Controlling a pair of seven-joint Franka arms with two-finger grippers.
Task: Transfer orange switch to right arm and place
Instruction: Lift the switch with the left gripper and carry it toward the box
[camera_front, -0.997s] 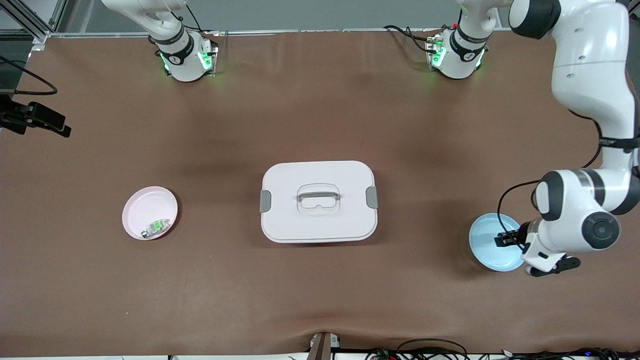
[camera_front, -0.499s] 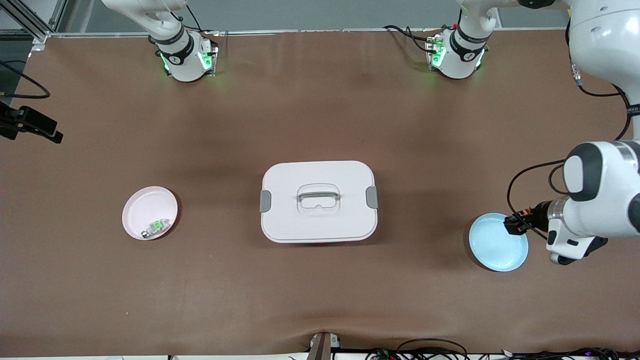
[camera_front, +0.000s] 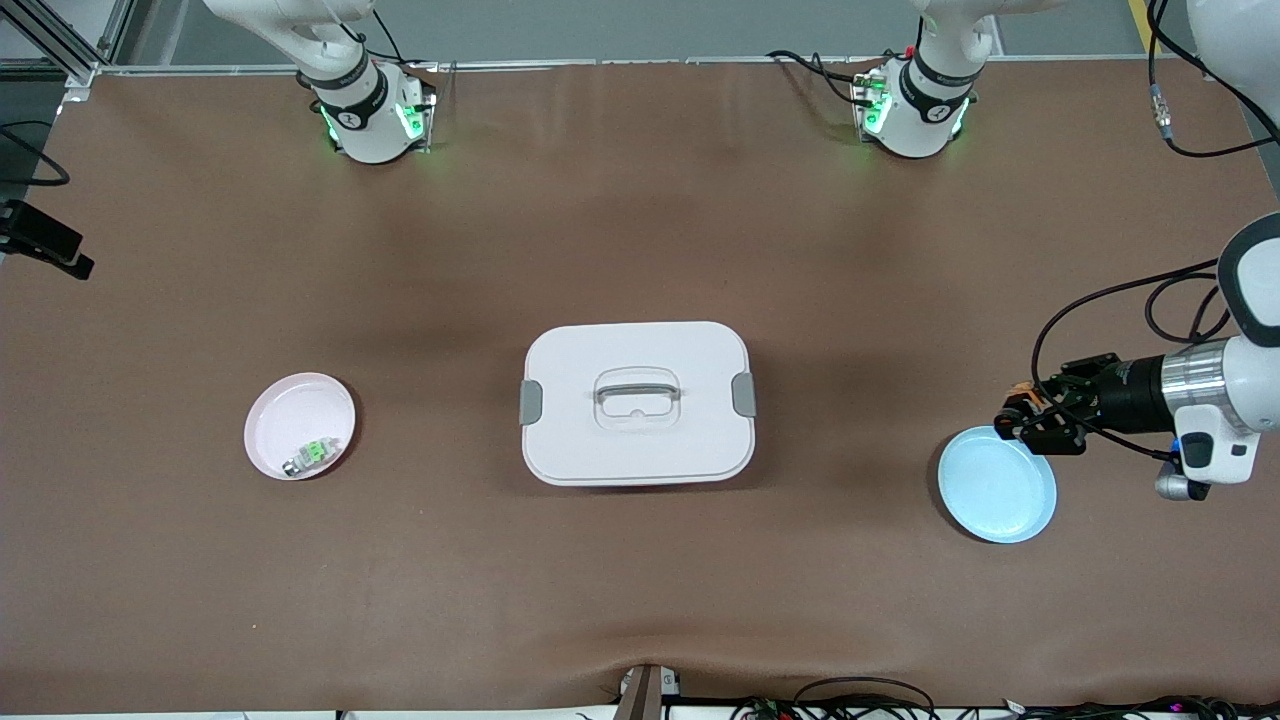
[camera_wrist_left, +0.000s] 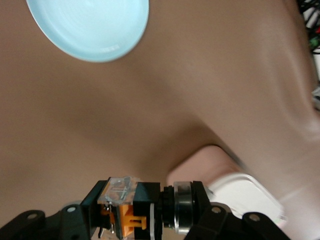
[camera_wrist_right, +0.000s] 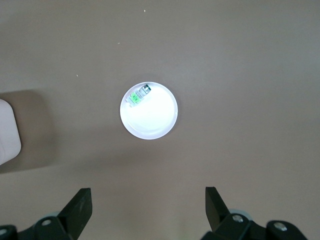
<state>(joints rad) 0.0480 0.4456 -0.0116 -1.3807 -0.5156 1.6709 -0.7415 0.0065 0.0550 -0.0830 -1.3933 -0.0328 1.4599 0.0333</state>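
Note:
My left gripper (camera_front: 1030, 415) is shut on the orange switch (camera_front: 1021, 396), a small black part with orange ends. It holds the switch in the air over the rim of the light blue plate (camera_front: 997, 490), with the fingers lying sideways. In the left wrist view the switch (camera_wrist_left: 142, 207) sits crosswise between the black fingers (camera_wrist_left: 80, 212), with the blue plate (camera_wrist_left: 87, 25) at the top of the view. My right gripper (camera_wrist_right: 148, 197) is open and empty, high above the pink plate (camera_wrist_right: 152, 117).
The pink plate (camera_front: 300, 420) lies toward the right arm's end and holds a small green-and-silver part (camera_front: 308, 456). A white lidded box (camera_front: 637, 402) with a handle stands in the middle of the table. A corner of it shows in the left wrist view (camera_wrist_left: 245, 197).
My left gripper has risen off the blue plate with the switch and turned its wrist sideways. The blue plate now lies bare. The right arm's dark part at the view's edge has drifted outward.

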